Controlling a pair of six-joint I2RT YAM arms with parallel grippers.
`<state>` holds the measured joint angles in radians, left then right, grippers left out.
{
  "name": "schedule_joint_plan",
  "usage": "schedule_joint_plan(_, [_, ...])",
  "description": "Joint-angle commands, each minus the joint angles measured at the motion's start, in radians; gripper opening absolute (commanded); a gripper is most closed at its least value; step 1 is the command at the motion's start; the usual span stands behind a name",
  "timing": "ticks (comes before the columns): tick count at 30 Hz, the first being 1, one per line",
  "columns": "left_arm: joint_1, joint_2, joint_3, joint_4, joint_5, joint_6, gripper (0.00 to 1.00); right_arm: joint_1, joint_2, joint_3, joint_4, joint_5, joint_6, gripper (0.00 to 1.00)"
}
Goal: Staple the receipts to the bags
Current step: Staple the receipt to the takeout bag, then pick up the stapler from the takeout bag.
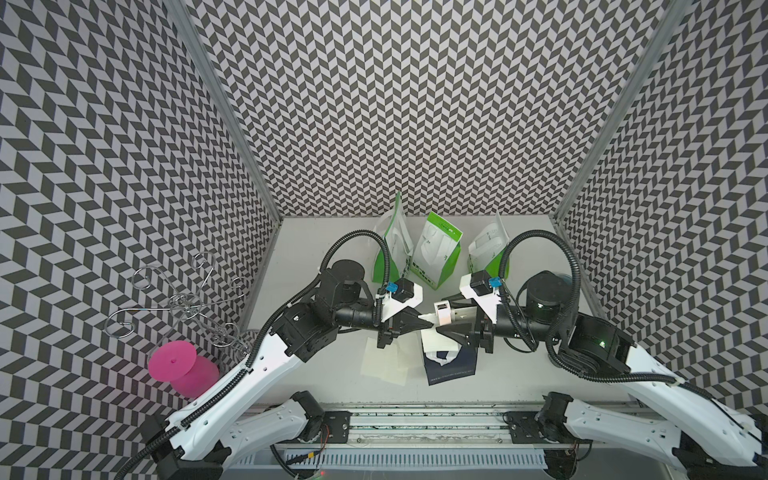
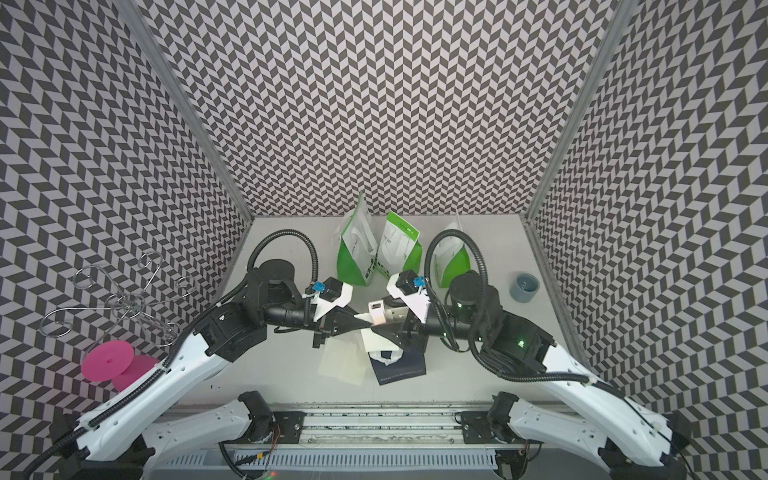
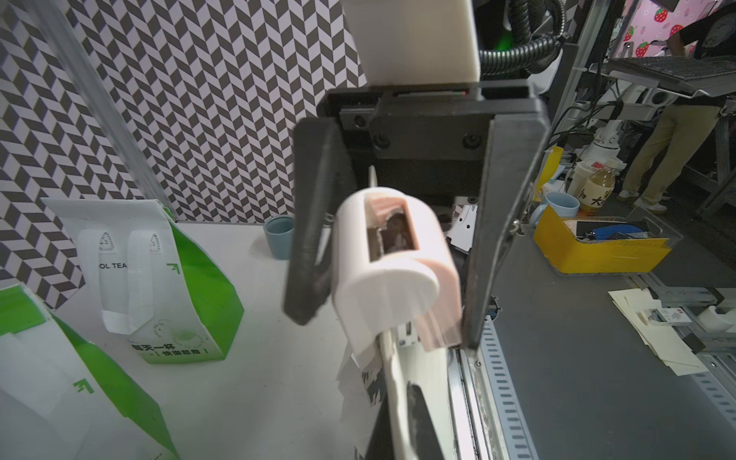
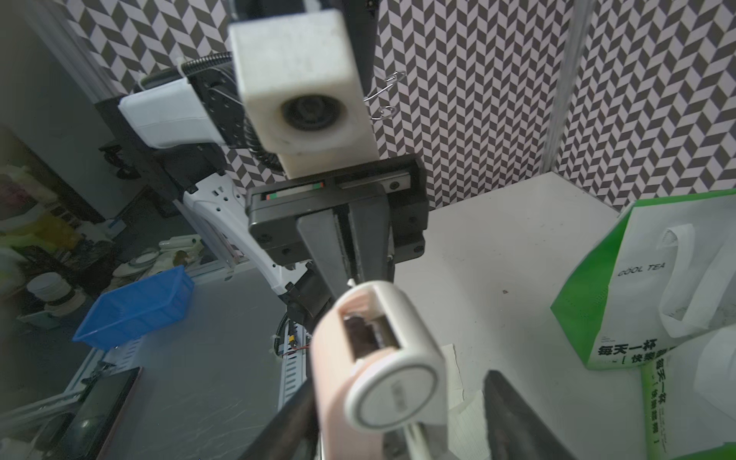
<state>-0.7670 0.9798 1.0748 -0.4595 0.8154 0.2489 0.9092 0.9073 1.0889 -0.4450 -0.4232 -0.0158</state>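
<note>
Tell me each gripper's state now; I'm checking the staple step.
Left gripper: closed on a thin white sheet.
Right gripper: jaws closing on the stapler.

Three green bags (image 1: 436, 249) upright at rear; navy bag (image 1: 453, 370) upright; receipts (image 1: 382, 365) beside it.

A green-and-white bag (image 4: 621, 286) in the right wrist view says "COOL TEA" in small grey letters near its top. Lower down it has big dark Chinese words, "每天一杯". In the left wrist view a green-and-white bag (image 3: 187, 286) shows only "OL TEA", because a strap hides the start. The print on the navy bag (image 1: 451, 370) and the stapler (image 4: 392, 392) is too small to read.
</note>
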Motion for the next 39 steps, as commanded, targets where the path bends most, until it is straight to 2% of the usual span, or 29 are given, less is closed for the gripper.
schedule_joint_plan(1, [-0.015, -0.021, -0.001, 0.036, 0.073, 0.005, 0.0, -0.023, 0.015, -0.016, 0.054, -0.033, -0.011, 0.38])
schedule_joint_plan(4, [-0.027, -0.03, -0.013, 0.076, 0.093, -0.018, 0.0, -0.023, 0.021, -0.031, 0.075, -0.016, 0.001, 0.18])
schedule_joint_plan(6, [-0.037, -0.032, -0.021, 0.104, 0.103, -0.041, 0.0, -0.023, 0.024, -0.039, 0.086, 0.01, 0.01, 0.0])
schedule_joint_plan(14, [-0.097, -0.01, -0.038, 0.128, 0.018, -0.056, 0.0, -0.022, 0.01, -0.076, 0.141, 0.083, 0.046, 0.0])
schedule_joint_plan(15, [-0.097, -0.01, -0.039, 0.135, -0.004, -0.065, 0.0, -0.021, 0.012, -0.071, 0.139, 0.148, 0.069, 0.0])
schedule_joint_plan(16, [-0.097, -0.013, -0.041, 0.139, -0.016, -0.07, 0.0, -0.023, 0.007, -0.078, 0.147, 0.186, 0.079, 0.12])
schedule_joint_plan(17, [-0.097, -0.015, -0.041, 0.143, -0.037, -0.077, 0.0, -0.023, -0.006, -0.102, 0.184, 0.188, 0.079, 0.51])
schedule_joint_plan(18, [-0.097, -0.019, -0.044, 0.154, -0.067, -0.095, 0.0, -0.023, -0.021, -0.113, 0.213, 0.206, 0.094, 0.73])
schedule_joint_plan(20, [-0.097, -0.027, -0.05, 0.166, -0.121, -0.118, 0.0, -0.023, -0.05, -0.12, 0.26, 0.251, 0.111, 0.92])
schedule_joint_plan(21, [-0.097, -0.034, -0.058, 0.182, -0.159, -0.142, 0.0, -0.023, -0.058, -0.109, 0.27, 0.266, 0.109, 0.96])
schedule_joint_plan(24, [-0.097, -0.05, -0.075, 0.217, -0.263, -0.198, 0.0, -0.023, -0.049, -0.054, 0.29, 0.292, 0.098, 1.0])
schedule_joint_plan(31, [-0.101, -0.044, -0.078, 0.241, -0.418, -0.321, 0.0, -0.023, -0.06, -0.005, 0.395, 0.38, 0.084, 1.0])
schedule_joint_plan(35, [-0.127, -0.032, -0.064, 0.247, -0.492, -0.371, 0.0, -0.016, -0.024, 0.023, 0.362, 0.34, 0.058, 0.91])
schedule_joint_plan(39, [-0.152, -0.015, -0.044, 0.239, -0.526, -0.371, 0.0, 0.033, 0.007, 0.013, 0.347, 0.42, 0.033, 0.82])
